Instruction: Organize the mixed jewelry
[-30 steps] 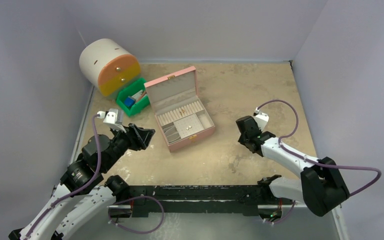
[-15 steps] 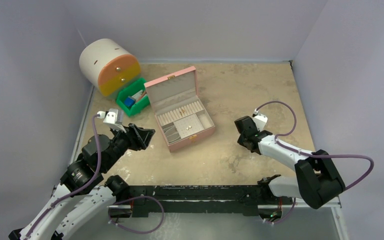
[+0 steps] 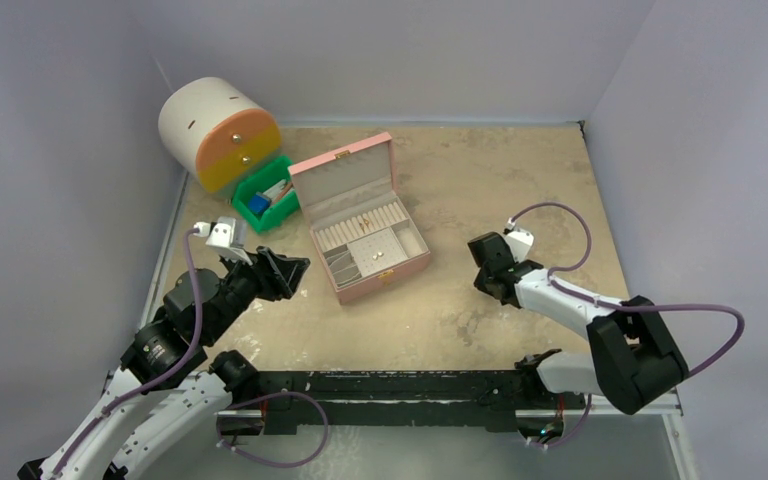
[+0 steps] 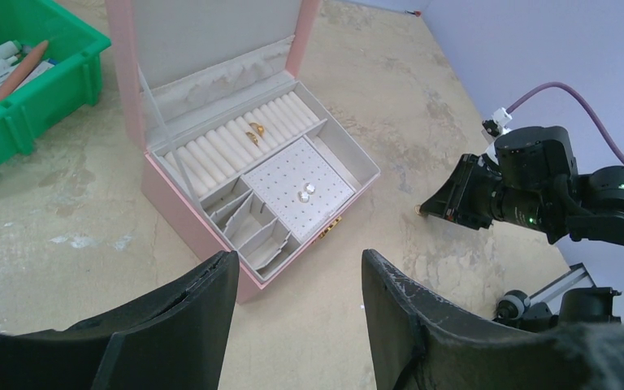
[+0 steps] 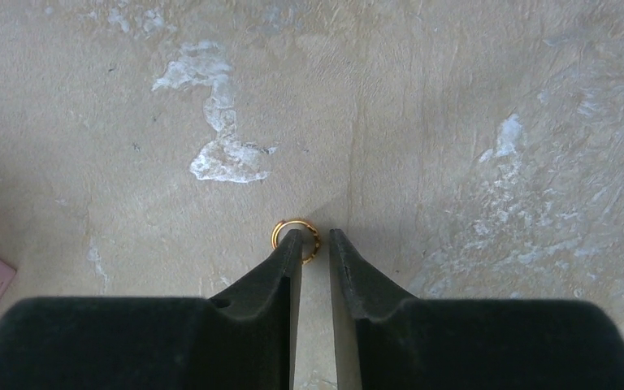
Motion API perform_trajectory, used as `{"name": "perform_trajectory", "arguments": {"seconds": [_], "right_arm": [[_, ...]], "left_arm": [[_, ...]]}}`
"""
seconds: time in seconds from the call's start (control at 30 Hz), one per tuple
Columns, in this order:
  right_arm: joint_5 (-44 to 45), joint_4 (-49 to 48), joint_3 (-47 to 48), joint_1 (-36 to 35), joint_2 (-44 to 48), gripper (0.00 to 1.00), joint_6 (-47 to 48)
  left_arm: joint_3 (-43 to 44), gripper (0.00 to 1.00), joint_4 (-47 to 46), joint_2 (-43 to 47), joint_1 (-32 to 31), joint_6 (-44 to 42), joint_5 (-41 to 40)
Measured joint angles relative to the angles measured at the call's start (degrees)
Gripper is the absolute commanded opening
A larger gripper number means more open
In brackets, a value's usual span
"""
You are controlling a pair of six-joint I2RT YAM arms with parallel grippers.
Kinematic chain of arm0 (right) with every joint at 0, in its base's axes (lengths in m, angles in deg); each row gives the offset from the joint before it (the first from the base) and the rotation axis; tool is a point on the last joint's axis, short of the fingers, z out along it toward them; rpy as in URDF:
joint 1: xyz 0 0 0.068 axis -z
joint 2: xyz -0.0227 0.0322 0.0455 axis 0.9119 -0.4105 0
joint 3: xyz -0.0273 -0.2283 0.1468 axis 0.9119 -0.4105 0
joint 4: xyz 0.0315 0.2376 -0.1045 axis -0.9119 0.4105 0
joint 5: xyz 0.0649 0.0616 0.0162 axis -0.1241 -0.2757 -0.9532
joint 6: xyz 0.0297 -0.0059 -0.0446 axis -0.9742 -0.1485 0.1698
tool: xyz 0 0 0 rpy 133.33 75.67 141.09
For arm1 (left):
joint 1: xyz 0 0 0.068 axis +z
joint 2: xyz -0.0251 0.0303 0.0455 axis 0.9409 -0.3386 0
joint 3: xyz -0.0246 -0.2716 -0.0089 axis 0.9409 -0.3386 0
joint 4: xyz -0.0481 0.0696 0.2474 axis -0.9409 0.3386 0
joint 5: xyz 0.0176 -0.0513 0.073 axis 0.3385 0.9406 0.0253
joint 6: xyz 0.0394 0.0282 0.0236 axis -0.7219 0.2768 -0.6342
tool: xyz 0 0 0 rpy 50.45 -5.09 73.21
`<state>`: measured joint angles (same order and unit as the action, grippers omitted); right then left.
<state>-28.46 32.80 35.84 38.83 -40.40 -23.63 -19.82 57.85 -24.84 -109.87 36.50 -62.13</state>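
Observation:
A small gold ring (image 5: 278, 231) lies on the tan tabletop. My right gripper (image 5: 315, 236) stands low over it with its jaws a narrow gap apart. The left fingertip (image 5: 292, 244) covers part of the ring, and the ring's right edge shows in the gap. The right fingertip stands clear of it. The pink jewelry box (image 3: 345, 180) stands open left of that gripper (image 3: 482, 262). Gold rings (image 4: 253, 134) sit in its roll slots and two studs (image 4: 305, 193) on its dotted pad. My left gripper (image 4: 299, 268) hovers open and empty near the box's front corner.
A green bin (image 3: 265, 203) with pens and small items stands left of the box. A white and orange round drawer unit (image 3: 218, 130) sits behind it in the back left corner. Grey walls close in the table on three sides.
The right gripper has moved slightly down, and its jaws have narrowed. The left arm has not moved.

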Motion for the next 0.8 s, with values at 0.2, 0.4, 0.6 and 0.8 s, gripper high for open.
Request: {"name": "perform_trajectory", "arguments": {"seconds": [0.2,0.4,0.6,0.8], "right_arm": [[0.13,0.07,0.81,0.0,-1.14,0.09,0.02],[0.0,0.11,1.57,0.02,-2.05,0.0,0.13],[-0.33,-0.04,1.73,0.02,-2.23,0.0,0.57],[-2.25,0.48,1.75,0.07,-0.48,0.0,2.32]], "left_arm": [[0.0,0.57,0.0,0.0,0.17,0.0,0.28],[0.0,0.57,0.0,0.02,0.28,-0.02,0.39],[0.0,0.57,-0.02,0.07,0.28,0.0,0.42],[0.0,0.57,-0.02,0.07,0.28,0.0,0.42]]}}
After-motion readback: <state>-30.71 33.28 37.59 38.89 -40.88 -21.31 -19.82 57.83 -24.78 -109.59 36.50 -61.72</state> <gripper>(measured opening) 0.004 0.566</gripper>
